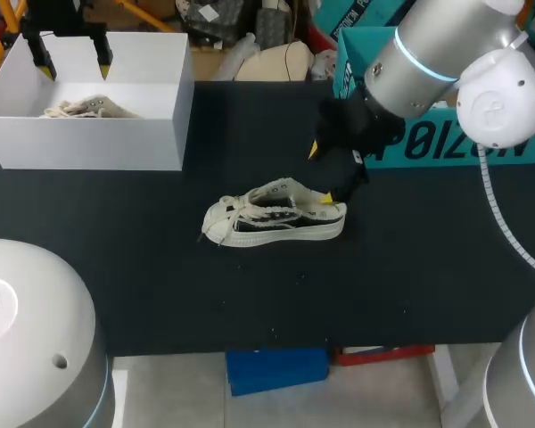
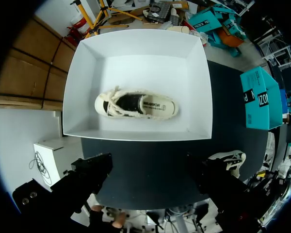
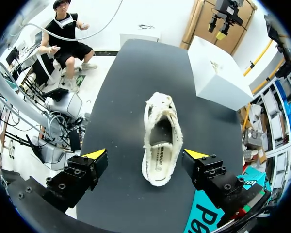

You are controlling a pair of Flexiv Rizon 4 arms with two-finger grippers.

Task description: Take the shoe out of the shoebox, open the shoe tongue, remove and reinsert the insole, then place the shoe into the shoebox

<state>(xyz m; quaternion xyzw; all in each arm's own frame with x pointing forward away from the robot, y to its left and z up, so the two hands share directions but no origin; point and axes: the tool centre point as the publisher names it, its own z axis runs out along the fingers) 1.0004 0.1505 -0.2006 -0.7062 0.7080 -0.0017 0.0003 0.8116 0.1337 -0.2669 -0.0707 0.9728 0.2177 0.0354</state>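
Head view shows one shoe (image 1: 275, 217) lying on its sole near the middle of the black table (image 1: 160, 285), toe toward the white shoebox (image 1: 152, 134) at the far left corner. So the first step looks done: this shoe is out. A second shoe (image 2: 136, 104) lies inside the shoebox.

The right gripper (image 1: 323, 174) hangs at the heel with its fingers spread wide. In the right wrist view they stand on either side of the heel without touching it, gripping nothing. The insole (image 3: 160, 158) lies flat inside the shoe, so my guess is that the tongue and insole work, and the return to the box, are all left to do. Whether the tongue is already pulled open I cannot tell.

The left gripper (image 1: 74, 62) hovers above the shoebox, fingers wide and empty, looking straight down into it.

The dark table surface is matte and plain. A teal box (image 1: 446, 147) stands at its far right edge, just behind the right arm.
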